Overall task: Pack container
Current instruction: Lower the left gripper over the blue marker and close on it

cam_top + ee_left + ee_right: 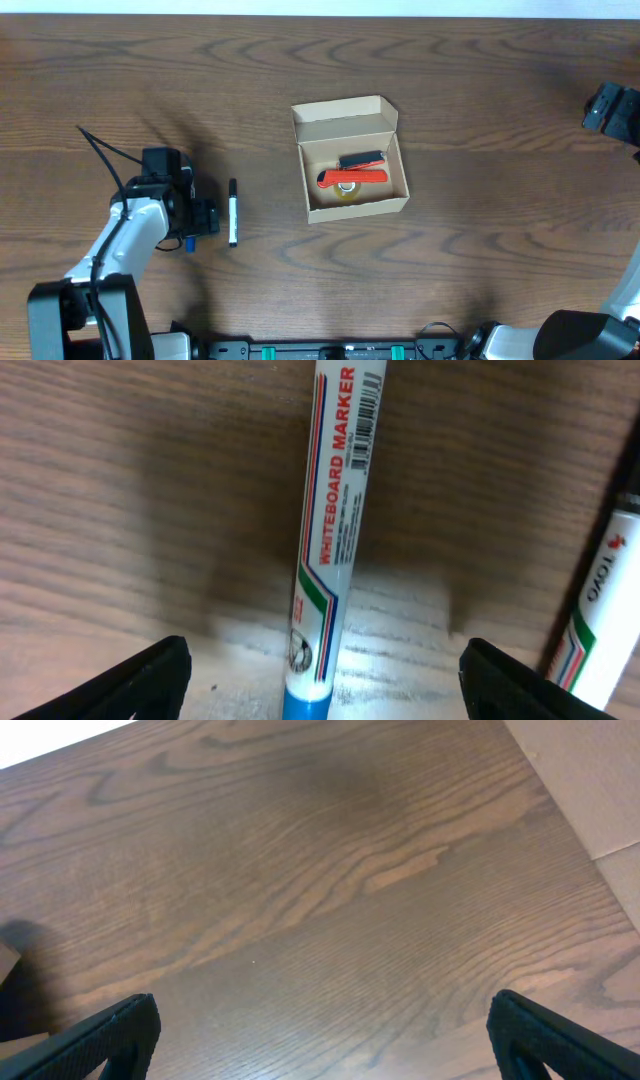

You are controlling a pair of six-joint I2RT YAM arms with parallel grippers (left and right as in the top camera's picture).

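The container (394,156) is a tan cardboard box at the table's middle, its flap lid standing open at the back. Inside lie a red-orange box cutter, a small black-and-red stapler (361,159) and a yellowish tape roll (347,189). My left gripper (195,222) is open and low over a white whiteboard marker with a blue cap (330,540), which lies between the fingers (325,680) without being touched. A second white marker with a black cap (233,212) lies just to the right; it also shows in the left wrist view (600,620). My right gripper (610,108) is open and empty (325,1030).
The right gripper hangs over bare brown wood near the table's far right edge (560,810), with pale floor beyond it. The left arm (110,250) reaches in from the front left corner.
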